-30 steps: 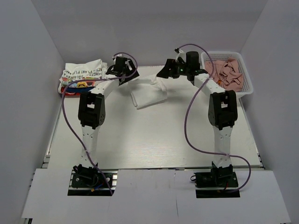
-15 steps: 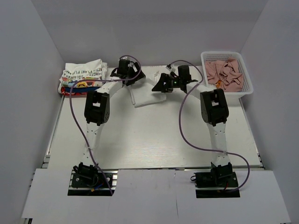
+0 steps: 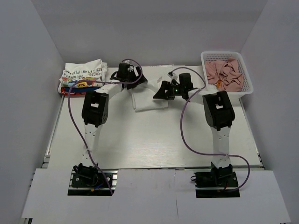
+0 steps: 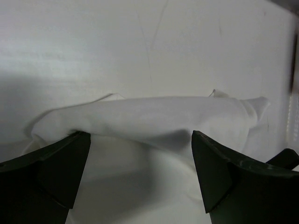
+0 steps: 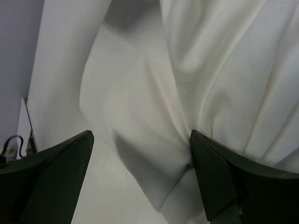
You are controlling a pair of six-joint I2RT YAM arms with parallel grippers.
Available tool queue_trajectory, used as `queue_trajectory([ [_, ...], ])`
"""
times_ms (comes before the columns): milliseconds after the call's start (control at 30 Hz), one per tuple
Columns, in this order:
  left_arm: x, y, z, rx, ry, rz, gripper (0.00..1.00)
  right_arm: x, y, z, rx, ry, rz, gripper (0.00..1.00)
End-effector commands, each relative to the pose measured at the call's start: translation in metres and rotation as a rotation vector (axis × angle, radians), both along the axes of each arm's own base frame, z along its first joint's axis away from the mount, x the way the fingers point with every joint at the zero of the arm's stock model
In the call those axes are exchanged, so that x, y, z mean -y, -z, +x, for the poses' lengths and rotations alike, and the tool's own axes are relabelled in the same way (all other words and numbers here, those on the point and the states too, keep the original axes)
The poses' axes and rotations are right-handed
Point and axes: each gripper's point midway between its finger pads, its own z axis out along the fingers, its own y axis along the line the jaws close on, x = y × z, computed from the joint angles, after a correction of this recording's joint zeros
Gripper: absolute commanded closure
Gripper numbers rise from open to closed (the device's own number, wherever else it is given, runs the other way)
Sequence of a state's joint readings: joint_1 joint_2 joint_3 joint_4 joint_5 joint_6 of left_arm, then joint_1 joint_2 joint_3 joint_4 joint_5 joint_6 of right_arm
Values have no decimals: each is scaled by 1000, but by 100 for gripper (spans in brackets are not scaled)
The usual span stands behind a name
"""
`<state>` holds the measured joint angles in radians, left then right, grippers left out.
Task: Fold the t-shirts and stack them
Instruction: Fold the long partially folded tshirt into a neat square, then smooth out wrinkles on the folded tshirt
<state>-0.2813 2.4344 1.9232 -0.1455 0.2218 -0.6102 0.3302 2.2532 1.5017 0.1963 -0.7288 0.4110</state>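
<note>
A plain white t-shirt (image 3: 148, 100) lies folded into a small rectangle at the back middle of the table. My left gripper (image 3: 134, 82) hovers at its far left corner. In the left wrist view its jaws (image 4: 140, 172) stand wide open, with a raised fold of the white t-shirt (image 4: 154, 119) between the fingertips (image 4: 63, 165). My right gripper (image 3: 160, 91) is at the shirt's right edge, also open (image 5: 140, 179), low over the white t-shirt's creased edge (image 5: 205, 70). A stack of folded t-shirts (image 3: 83, 74), its top one white with black lettering, sits at the far left.
A white mesh basket (image 3: 245, 74) with pinkish-brown cloths (image 3: 225, 71) stands at the back right. Grey walls close in the back and both sides. Purple cables loop beside both arms. The bare tabletop (image 3: 149, 140) stretches toward the arm bases.
Both grippers have come nearer and lower, converging on the white t-shirt from its two sides. The shirt's lifted right part has settled, so it lies flatter and more compact.
</note>
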Motion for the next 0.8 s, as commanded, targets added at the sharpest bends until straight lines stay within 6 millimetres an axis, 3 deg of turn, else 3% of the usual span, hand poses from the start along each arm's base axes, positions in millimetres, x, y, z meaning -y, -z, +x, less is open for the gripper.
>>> queue_trajectory([
  [0, 4, 19, -85, -181, 83, 83, 0, 18, 41, -93, -168, -15, -124, 10],
  [33, -2, 37, -116, -225, 81, 115, 0, 21, 41, -105, -176, -14, -130, 10],
  [67, -6, 0, -122, -153, 58, 123, 0, 31, 63, -146, -261, -31, -165, 10],
  [100, -4, -7, -137, -139, 71, 141, 0, 28, 32, -151, -197, -41, -138, 10],
  [133, -13, -19, -157, -119, 51, 159, 0, 29, 25, -160, -191, -50, -135, 10],
  [167, -16, -6, -167, -142, 55, 189, 0, 29, 23, -172, -181, -68, -143, 10],
  [200, -20, -32, -169, -90, 40, 179, 0, 38, 18, -190, -185, -60, -171, 10],
  [233, -24, -33, -176, -93, 30, 215, 0, 34, -2, -196, -128, -76, -165, 10],
  [300, -27, -41, -183, -85, 20, 232, 0, 39, -23, -199, -64, -52, -184, 10],
  [333, -24, -54, -183, -62, 19, 229, 0, 36, -53, -200, 17, -53, -149, 10],
  [500, -20, -71, -194, -40, 36, 221, 0, 32, -108, -186, 175, 2, -62, 10],
  [600, -16, -66, -205, -53, 52, 204, 0, 25, -103, -178, 137, 5, -55, 10],
  [633, -14, -62, -207, -56, 66, 193, 0, 17, -115, -167, 175, 6, -19, 10],
  [700, -6, -58, -211, -45, 94, 172, 0, 8, -100, -159, 112, -7, 8, 10],
  [733, -3, -48, -215, -69, 115, 165, 0, 1, -109, -148, 151, -6, 43, 10],
  [767, -2, -42, -216, -85, 125, 164, 0, -4, -88, -137, 91, -1, 32, 10],
])
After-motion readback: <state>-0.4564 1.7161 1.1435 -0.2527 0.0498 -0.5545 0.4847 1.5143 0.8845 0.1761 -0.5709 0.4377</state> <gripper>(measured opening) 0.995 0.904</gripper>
